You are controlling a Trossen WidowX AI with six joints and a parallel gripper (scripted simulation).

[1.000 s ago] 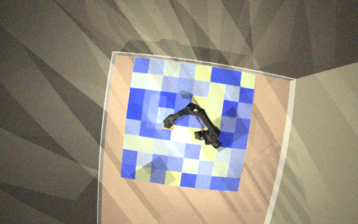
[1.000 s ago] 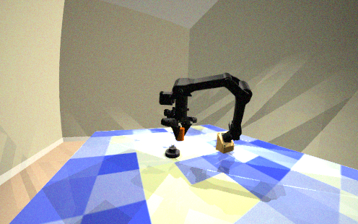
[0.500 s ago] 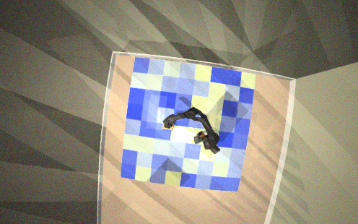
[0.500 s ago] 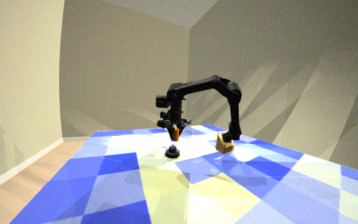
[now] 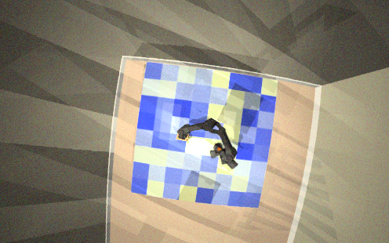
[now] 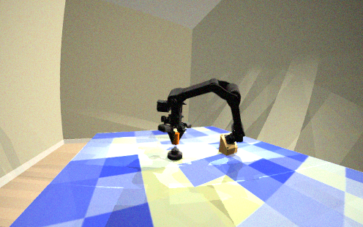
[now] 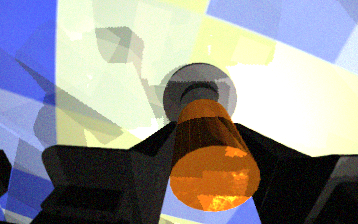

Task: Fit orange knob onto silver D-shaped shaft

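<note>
The orange knob (image 5: 219,149) (image 6: 176,138) (image 7: 215,175) is held upright in my gripper (image 6: 177,139) (image 7: 204,127), which is shut on its sides. The round pedestal (image 6: 175,155) (image 7: 172,95) is dark and stands on the mat just below the knob. In the exterior view there is a small gap between the knob's bottom and the pedestal's top. In the wrist view the knob's far end covers part of the pedestal's raised middle. The shaft's flat side and the knob's hole are hidden.
The arm's base rests at a tan wooden block (image 6: 227,147) to the right of the pedestal in the exterior view. A blue, white and yellow checkered mat (image 5: 157,154) (image 6: 121,172) lies under the arm and pedestal.
</note>
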